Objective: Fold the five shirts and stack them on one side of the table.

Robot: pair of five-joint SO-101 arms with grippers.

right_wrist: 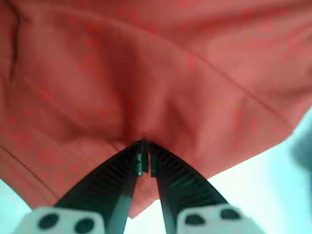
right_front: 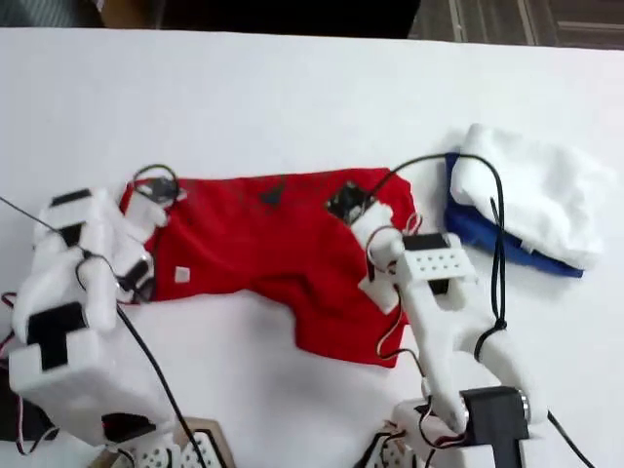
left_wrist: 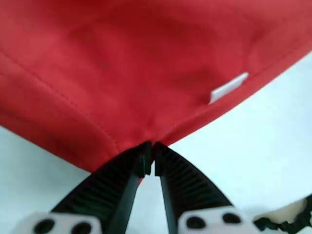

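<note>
The left claw point(left_wrist: 150, 158) is clenched on a hemmed edge of the red shirt point(right_front: 263, 244). The right claw point(right_wrist: 145, 158) grips a fold at its other end. The shirt lies rumpled mid-bench point(right_front: 292, 88), its long axis running left to right between them. The right arm is nearer the stack by the right edge, a white shirt point(right_front: 531, 190) on a blue shirt point(right_front: 483, 232).

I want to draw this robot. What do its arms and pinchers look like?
The left arm and right arm are chunky white plastic with black motor blocks and thin black cables. The left gripper and right gripper have black ribbed fingers on white bases with round holes.
</note>
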